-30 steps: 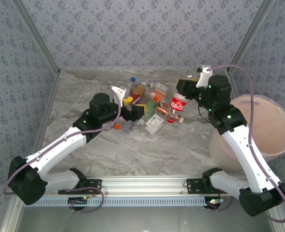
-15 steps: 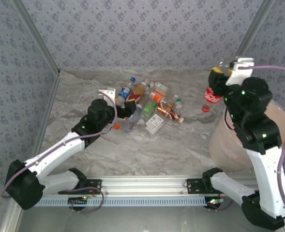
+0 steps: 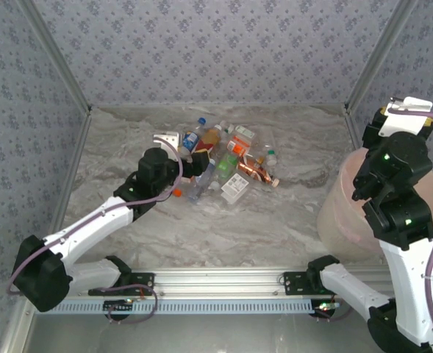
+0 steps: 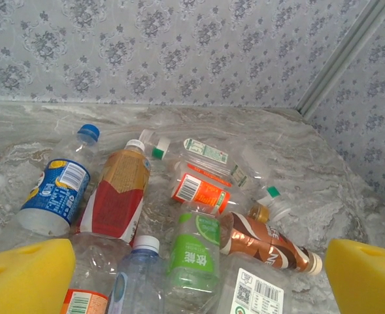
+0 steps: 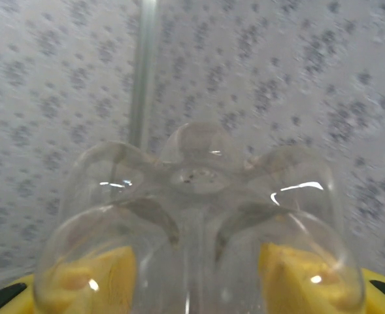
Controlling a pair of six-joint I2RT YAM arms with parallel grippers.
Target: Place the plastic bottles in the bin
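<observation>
Left jaws: spread wide with nothing between them. Their yellow pads [image 4: 29,275] frame the wrist view from either side, low in front of the heap.
Right jaws: pinching a clear bottle [image 5: 199,216] between two yellow pads, its lobed base turned toward the wrist camera.
Plastic bottles: a heap [image 3: 223,163] lying on the bench [image 3: 275,220] toward the back wall. It includes a blue-labelled bottle [image 4: 58,186], a green-labelled bottle [image 4: 193,252], an orange-labelled bottle [image 4: 199,191] and a coppery-brown bottle [image 4: 264,239].
Bin [image 3: 334,220]: stands at the bench's right edge, well apart from the heap.
Right arm [image 3: 392,169]: reared up above the bin, its wrist over the far rim.
</observation>
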